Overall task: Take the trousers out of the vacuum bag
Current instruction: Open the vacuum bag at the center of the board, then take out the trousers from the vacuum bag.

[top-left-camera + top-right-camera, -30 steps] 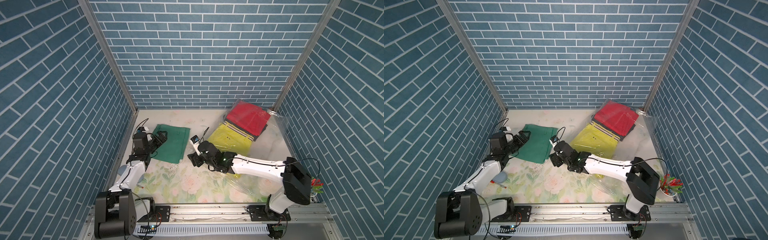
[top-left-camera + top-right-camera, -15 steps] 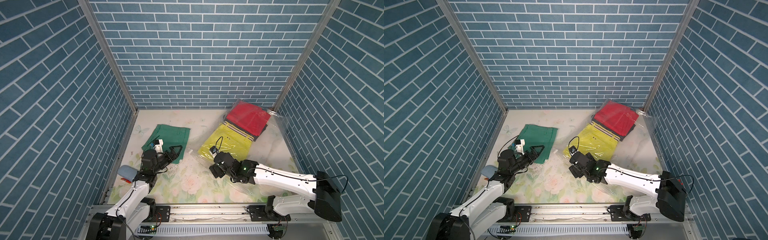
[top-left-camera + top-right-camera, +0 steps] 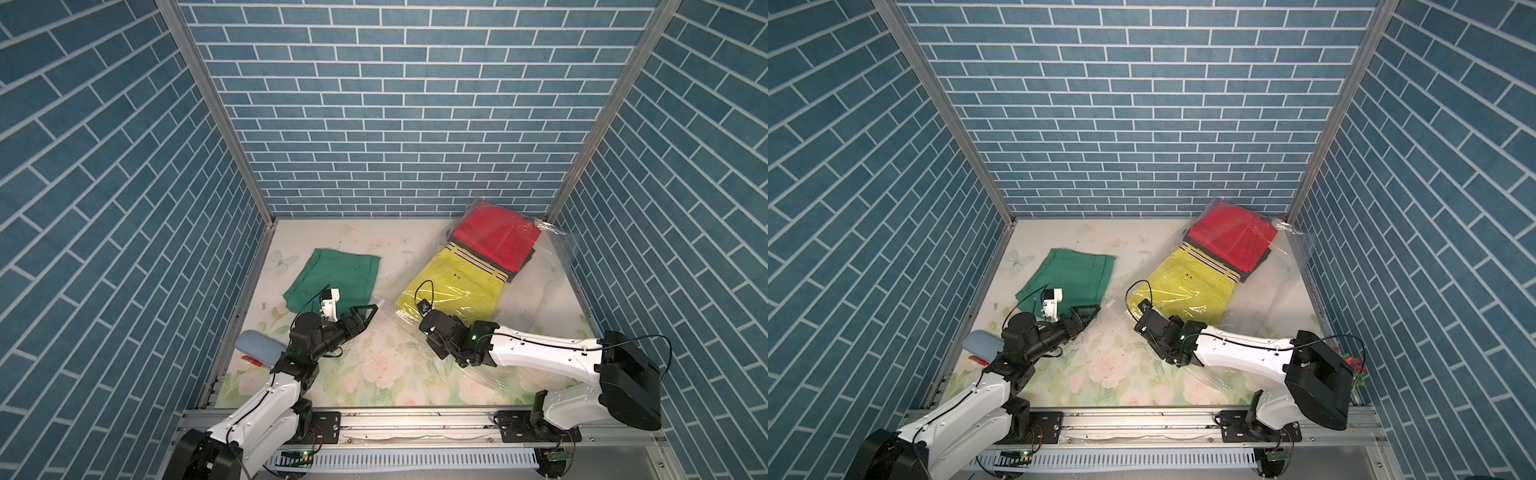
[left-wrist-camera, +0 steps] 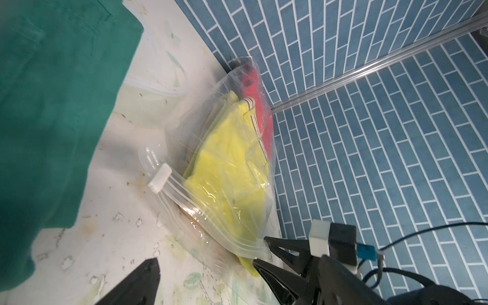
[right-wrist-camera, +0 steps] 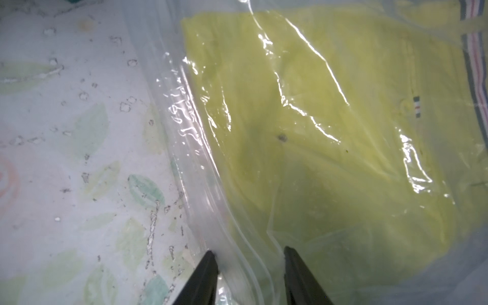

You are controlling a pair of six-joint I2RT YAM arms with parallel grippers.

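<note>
Starting on the left: you've got one pair out already. The green trousers [image 3: 334, 279] lie flat on the desk [image 3: 374, 374], far-left, clear of the plastic. Just near of them sits your left pincer [image 3: 365, 313], spread wide with nothing in it, pointing right toward the bag's mouth. There's also a blue-grey pad [image 3: 258, 345] at the near-left edge of the desk, off to the side.

Moving right, the vacuum bag [image 3: 552, 249] lies diagonally from mid-desk to the far-right corner, zip strip [image 4: 184, 200] and its white slider clip [image 4: 159, 180] at the left end. Your right pincer [image 5: 249, 260] is right at that seal edge, jaws straddling the strip but with a gap showing. I can't tell if it's actually got the plastic pinched or not.

Inside, the yellow trousers [image 3: 457, 286] are nearest the opening, with the red trousers [image 3: 496, 243] stacked on a dark pair toward the far-right corner.

So I'd call it roughly a third done at best: one out, at least three still bagged. Yellow looks like your next grab once the mouth is held open.
</note>
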